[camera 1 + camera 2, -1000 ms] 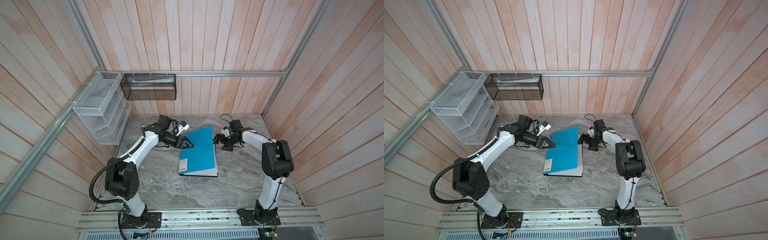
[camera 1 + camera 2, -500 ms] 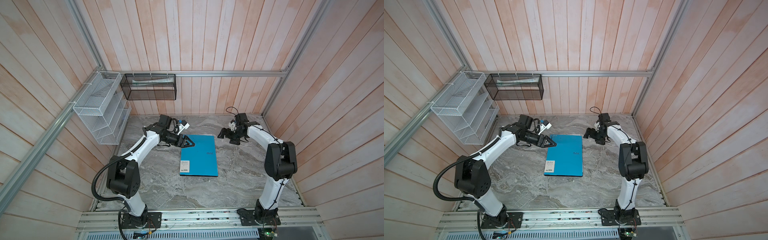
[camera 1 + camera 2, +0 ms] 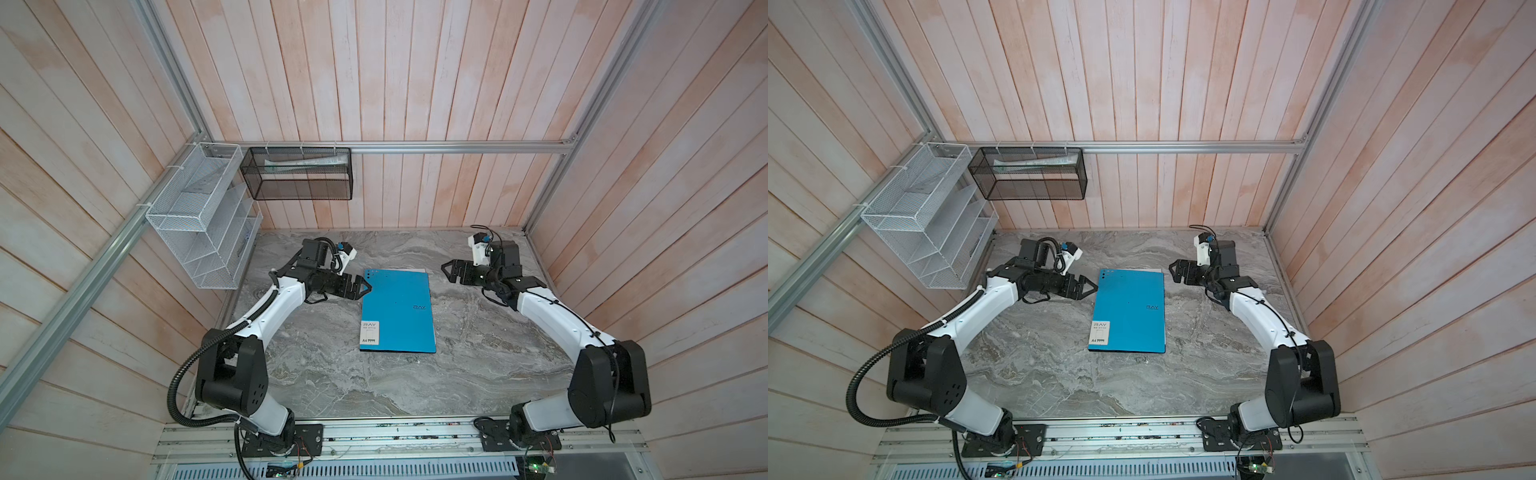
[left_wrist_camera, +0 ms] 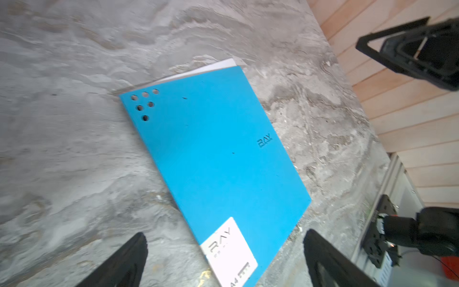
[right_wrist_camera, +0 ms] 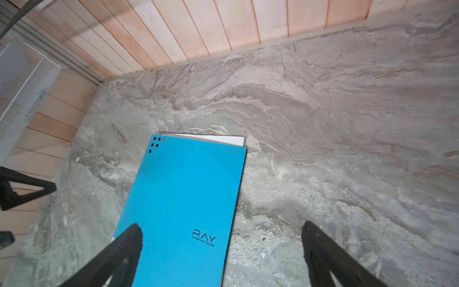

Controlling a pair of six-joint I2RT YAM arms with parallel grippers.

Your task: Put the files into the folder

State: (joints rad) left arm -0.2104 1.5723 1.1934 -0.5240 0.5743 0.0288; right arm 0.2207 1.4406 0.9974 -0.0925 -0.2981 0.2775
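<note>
Where grey marble table [image 3: 332, 382] meets plank walls [image 3: 395, 83], folder [image 3: 399, 307] lying closed

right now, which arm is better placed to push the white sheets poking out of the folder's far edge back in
Probably right. The files poke out most at the folder's far right corner, and the open right gripper points at it. The open left gripper sits by the spine side.

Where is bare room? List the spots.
Widest: bare marble between the folder and the front rail. Also between folder and right arm, and behind it toward the back wall. Crowded at its far left corner, by the left pincer.
</note>
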